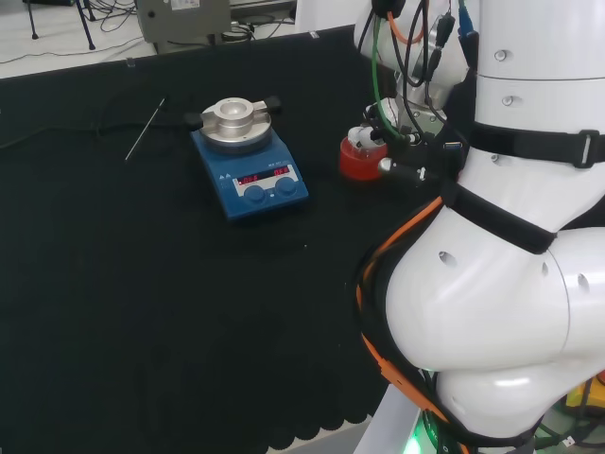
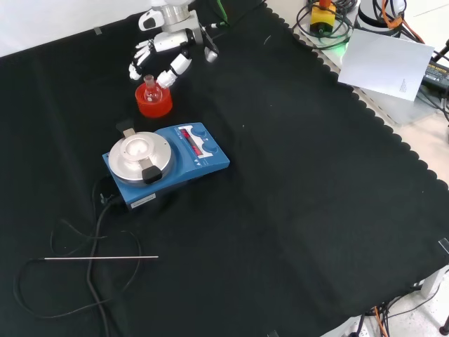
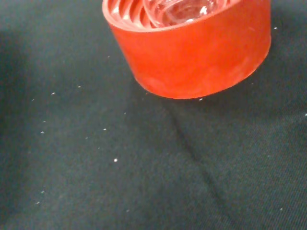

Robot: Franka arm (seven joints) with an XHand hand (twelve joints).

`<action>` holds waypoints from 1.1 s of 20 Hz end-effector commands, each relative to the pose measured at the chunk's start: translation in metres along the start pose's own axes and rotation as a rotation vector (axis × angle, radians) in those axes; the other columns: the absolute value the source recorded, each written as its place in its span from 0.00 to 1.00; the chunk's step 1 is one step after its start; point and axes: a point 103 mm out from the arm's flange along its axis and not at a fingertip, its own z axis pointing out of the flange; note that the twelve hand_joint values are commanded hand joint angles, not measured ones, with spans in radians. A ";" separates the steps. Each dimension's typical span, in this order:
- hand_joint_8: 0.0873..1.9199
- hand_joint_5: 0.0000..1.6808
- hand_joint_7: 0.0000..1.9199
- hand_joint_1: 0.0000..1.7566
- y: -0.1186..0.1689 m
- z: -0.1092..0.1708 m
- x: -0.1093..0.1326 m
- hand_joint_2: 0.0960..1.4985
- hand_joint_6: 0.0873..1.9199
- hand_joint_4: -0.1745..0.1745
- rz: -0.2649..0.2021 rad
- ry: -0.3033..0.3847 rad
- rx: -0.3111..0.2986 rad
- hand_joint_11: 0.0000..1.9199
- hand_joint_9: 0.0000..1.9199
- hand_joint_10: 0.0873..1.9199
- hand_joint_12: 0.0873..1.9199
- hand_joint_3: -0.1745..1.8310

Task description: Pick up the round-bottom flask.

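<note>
Hovering in the front view's upper left, robot hand (image 2: 160, 55) sits just above the upright round-bottom flask (image 2: 151, 91) in its red ribbed stand (image 2: 154, 105), fingers spread, grasping nothing.

Counter (image 2: 302, 210) draped in black cloth with a scalloped edge. On it: red ribbed stand (image 2: 153, 102) near the front view's top, blue hotplate stirrer (image 2: 167, 163) just below, black cable (image 2: 91, 246) trailing from it. Thin metal rod (image 2: 102, 258) lying flat across the cable.
</note>
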 end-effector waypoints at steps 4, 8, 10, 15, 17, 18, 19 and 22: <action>0.31 0.36 0.13 0.43 0.001 0.011 -0.003 0.72 0.01 0.33 0.011 -0.002 -0.033 0.01 0.20 0.34 0.69 0.00; 0.31 0.37 0.14 0.44 0.002 0.010 -0.006 0.72 0.02 0.33 0.009 0.009 -0.042 0.01 0.20 0.34 0.69 0.00; 0.31 0.38 0.14 0.44 0.003 0.009 -0.009 0.72 0.02 0.33 0.009 0.013 -0.049 0.02 0.20 0.34 0.69 0.00; 0.31 0.40 0.15 0.44 0.003 0.010 -0.008 0.73 0.04 0.33 0.012 0.004 -0.065 0.02 0.21 0.33 0.69 0.00; 0.31 0.41 0.15 0.45 0.003 0.011 -0.006 0.73 0.04 0.33 0.011 0.001 -0.069 0.02 0.21 0.33 0.69 0.00; 0.31 0.41 0.15 0.45 0.003 0.011 -0.006 0.73 0.04 0.33 0.012 0.006 -0.069 0.03 0.21 0.33 0.69 0.00; 0.30 0.41 0.15 0.45 0.003 0.011 -0.006 0.73 0.05 0.33 0.010 0.009 -0.069 0.03 0.21 0.33 0.69 0.00; 0.30 0.38 0.16 0.45 0.007 0.008 -0.008 0.73 0.12 0.32 0.007 0.015 -0.066 0.03 0.22 0.32 0.69 0.00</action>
